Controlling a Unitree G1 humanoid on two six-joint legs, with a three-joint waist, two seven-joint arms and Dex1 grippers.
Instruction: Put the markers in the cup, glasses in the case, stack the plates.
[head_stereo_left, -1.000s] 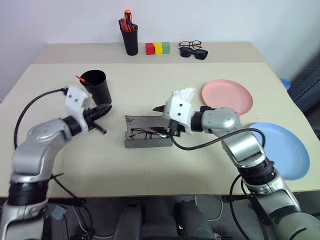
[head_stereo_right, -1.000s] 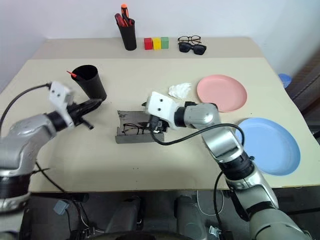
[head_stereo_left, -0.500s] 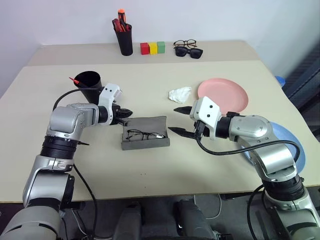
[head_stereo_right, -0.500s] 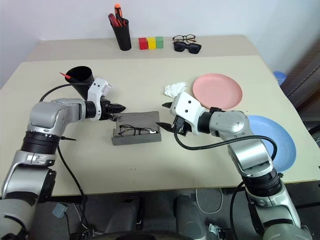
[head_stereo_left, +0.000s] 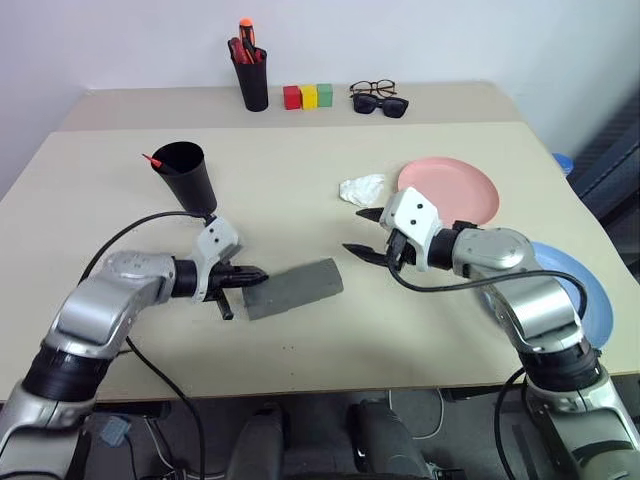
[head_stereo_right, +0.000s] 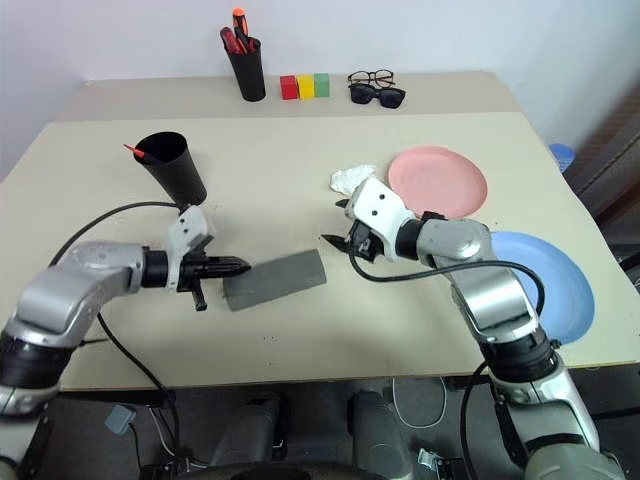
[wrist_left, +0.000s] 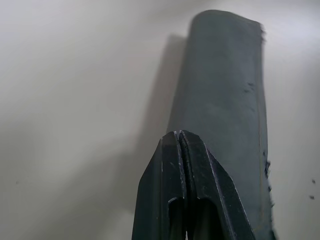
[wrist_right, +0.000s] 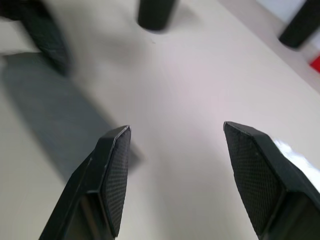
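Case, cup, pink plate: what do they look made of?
Case: grey felt-like fabric, matte, with a fuzzy, slightly frayed edge in the left wrist view. Cup: probably plastic, plain matte black, thin tapered wall. Pink plate: likely plastic, smooth, even salmon colour, low sheen. None can be confirmed by look alone.
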